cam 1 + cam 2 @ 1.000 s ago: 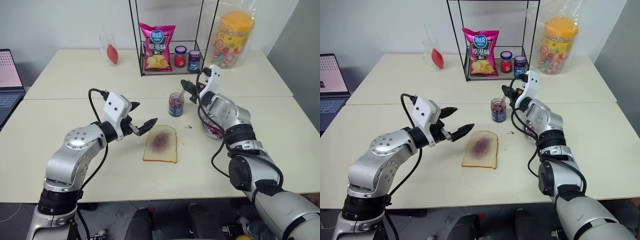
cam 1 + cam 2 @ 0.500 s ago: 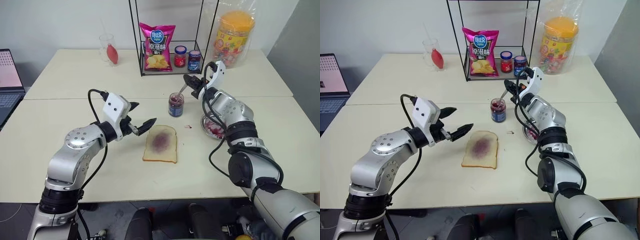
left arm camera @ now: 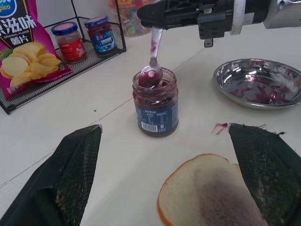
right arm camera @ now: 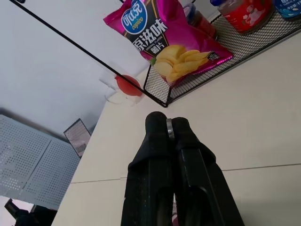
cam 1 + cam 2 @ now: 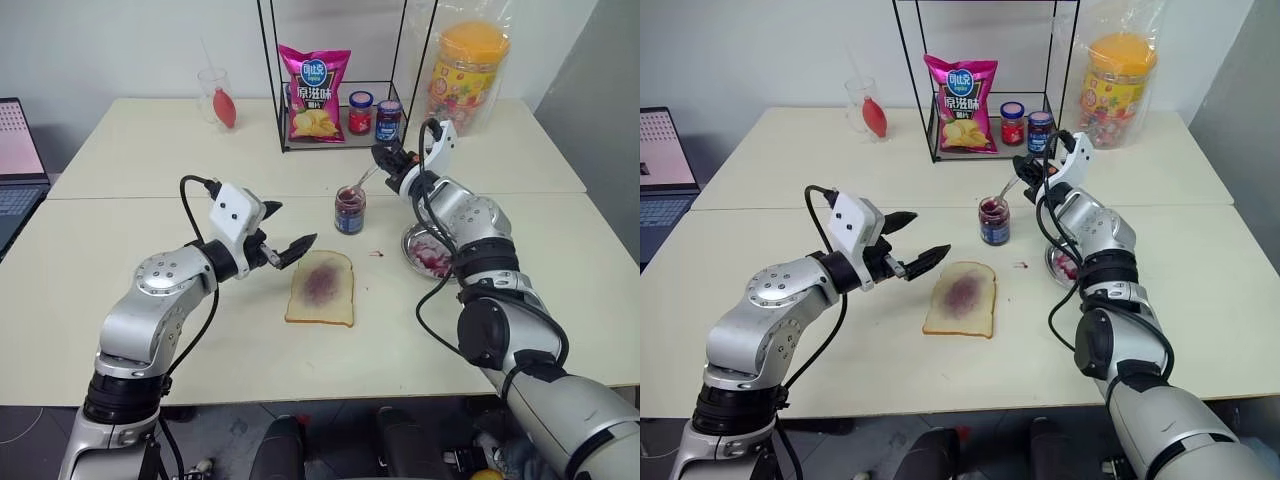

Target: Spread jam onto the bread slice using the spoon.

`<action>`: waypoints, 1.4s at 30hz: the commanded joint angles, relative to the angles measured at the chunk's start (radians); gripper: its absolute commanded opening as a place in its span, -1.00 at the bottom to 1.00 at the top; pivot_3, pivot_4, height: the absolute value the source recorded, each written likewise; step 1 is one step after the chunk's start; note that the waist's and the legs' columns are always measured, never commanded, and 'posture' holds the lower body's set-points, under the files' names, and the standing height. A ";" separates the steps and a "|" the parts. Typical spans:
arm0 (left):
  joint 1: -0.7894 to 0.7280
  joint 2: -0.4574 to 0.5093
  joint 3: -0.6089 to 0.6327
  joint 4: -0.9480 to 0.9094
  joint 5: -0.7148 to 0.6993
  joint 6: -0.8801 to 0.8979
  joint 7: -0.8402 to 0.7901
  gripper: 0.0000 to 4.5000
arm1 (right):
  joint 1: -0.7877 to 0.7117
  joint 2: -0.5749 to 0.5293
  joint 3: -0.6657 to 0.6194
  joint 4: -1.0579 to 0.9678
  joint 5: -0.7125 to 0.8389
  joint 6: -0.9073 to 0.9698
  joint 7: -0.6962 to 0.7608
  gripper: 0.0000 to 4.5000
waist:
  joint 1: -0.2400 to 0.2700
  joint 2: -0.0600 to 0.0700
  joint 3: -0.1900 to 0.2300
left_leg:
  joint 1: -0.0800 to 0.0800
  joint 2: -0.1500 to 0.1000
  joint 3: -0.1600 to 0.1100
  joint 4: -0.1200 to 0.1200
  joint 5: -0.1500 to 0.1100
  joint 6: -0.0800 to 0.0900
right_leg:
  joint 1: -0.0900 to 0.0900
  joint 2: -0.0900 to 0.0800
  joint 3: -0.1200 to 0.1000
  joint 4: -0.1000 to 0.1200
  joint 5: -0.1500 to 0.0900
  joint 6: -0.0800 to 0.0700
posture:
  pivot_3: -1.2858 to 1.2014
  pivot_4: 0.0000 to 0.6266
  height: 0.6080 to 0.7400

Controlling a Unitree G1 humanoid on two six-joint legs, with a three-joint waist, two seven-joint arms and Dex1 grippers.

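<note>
Right gripper [image 3: 153, 21] pinched tight on top of spoon [image 3: 154, 56] handle; bowl sits at mouth of jam [image 3: 155, 107] jar, behind bread slice [image 5: 321, 288]. Left gripper [image 5: 285, 233] spread wide, empty, hovering just left of bread.

Spoon: light, rigid, slick metal; thin handle likely to swivel in pinch, so grip high and firm. Jam: sticky, likely to cling, may drip off the bowl on the way over. Bread: soft, light, prone to sliding or tearing under pressure. Load on the bowl hard to judge. Steel dish [image 5: 432, 251] right of jar, jam-streaked.
</note>
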 commanded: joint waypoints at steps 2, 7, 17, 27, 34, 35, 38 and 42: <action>-0.025 -0.006 -0.001 -0.002 0.009 -0.024 -0.003 1.00 | -0.036 -0.017 -0.035 -0.003 0.044 0.003 -0.010 -1.00 | 0.000 0.000 0.000 | 0.000 0.000 0.000 0.000 0.000 0.000 | 0.000 0.000 0.000 0.000 0.000 0.000 | 0.03 -0.52 1.00; -0.028 -0.007 0.001 0.004 0.011 -0.030 -0.004 1.00 | -0.038 -0.029 -0.055 0.005 0.063 0.011 -0.019 -1.00 | 0.000 0.000 0.000 | 0.000 0.000 0.000 0.000 0.000 0.000 | 0.000 0.000 0.000 0.000 0.000 0.000 | 0.03 -0.52 1.00; -0.027 -0.008 0.012 0.017 0.014 -0.039 -0.003 1.00 | -0.018 -0.030 -0.069 -0.005 0.084 0.029 -0.039 -1.00 | 0.000 0.000 0.000 | 0.000 0.000 0.000 -0.001 0.000 0.000 | 0.000 0.000 0.000 0.000 0.000 0.000 | 0.03 -0.52 1.00; -0.023 -0.005 0.014 0.018 0.012 -0.040 -0.002 1.00 | -0.012 -0.029 -0.091 -0.006 0.103 0.034 -0.060 -1.00 | 0.000 0.000 0.000 | 0.000 0.000 0.000 -0.001 0.000 0.000 | 0.000 0.000 0.000 -0.001 0.000 0.000 | 0.03 -0.52 1.00; -0.019 -0.001 0.013 0.017 0.012 -0.038 -0.006 1.00 | 0.032 -0.022 0.107 -0.152 -0.038 -0.034 0.028 -1.00 | -0.001 0.000 0.000 | 0.000 0.000 0.000 -0.002 0.000 0.000 | -0.001 0.000 0.000 0.000 0.000 0.000 | 0.03 -0.52 1.00; -0.019 -0.001 0.013 0.016 0.012 -0.038 -0.006 1.00 | 0.039 -0.020 0.127 -0.167 -0.050 -0.041 0.036 -1.00 | -0.001 0.000 0.000 | 0.000 0.000 0.000 -0.002 0.000 0.000 | -0.001 0.000 0.000 0.000 0.000 0.000 | 0.03 -0.52 1.00; -0.020 0.000 0.012 0.017 0.012 -0.038 -0.008 1.00 | 0.061 -0.019 0.199 -0.206 -0.106 -0.078 0.063 -1.00 | -0.001 0.000 0.000 | 0.000 0.000 0.000 -0.003 0.000 0.000 | -0.001 0.000 0.000 0.000 0.000 0.000 | 0.03 -0.52 1.00; -0.018 0.001 0.013 0.015 0.012 -0.036 -0.009 1.00 | 0.084 -0.016 0.262 -0.256 -0.148 -0.097 0.084 -1.00 | -0.001 0.000 0.000 | 0.000 0.000 0.000 -0.003 0.000 0.000 | -0.002 0.000 0.000 -0.001 0.000 0.000 | 0.03 -0.52 1.00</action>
